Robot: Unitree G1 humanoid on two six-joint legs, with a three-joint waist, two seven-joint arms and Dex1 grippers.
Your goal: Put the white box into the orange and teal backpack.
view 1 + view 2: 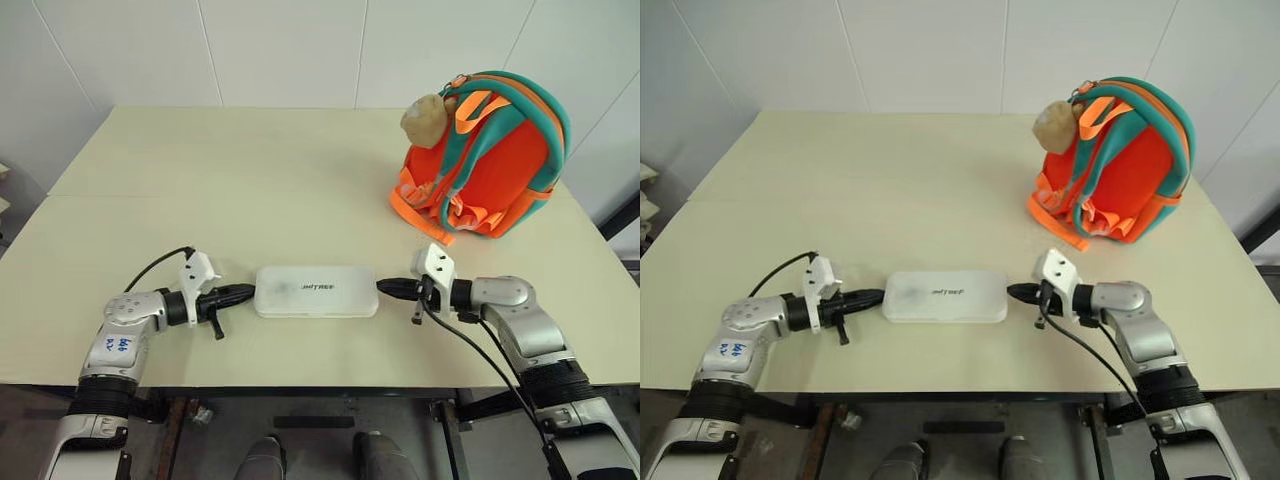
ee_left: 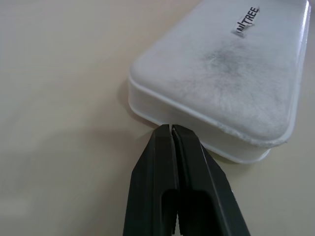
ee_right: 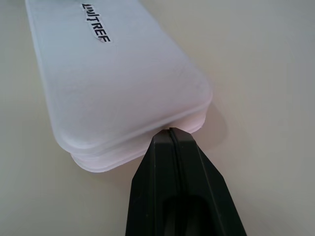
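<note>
The white box [image 1: 315, 291] lies flat near the table's front edge, its dark lettering facing up. My left gripper [image 1: 249, 292] is shut, and its tips meet the box's left end [image 2: 162, 110]. My right gripper [image 1: 381, 288] is shut too, its tips pressed against the box's right end [image 3: 147, 132]. So the box sits squeezed lengthwise between both grippers. The orange and teal backpack [image 1: 495, 165] stands at the back right of the table, with a beige plush toy [image 1: 424, 118] hanging on its upper left side.
The beige table [image 1: 240, 190] stretches wide to the left and back. A white wall rises behind the table. Orange webbing loops [image 1: 425, 220] trail from the backpack's base toward the front.
</note>
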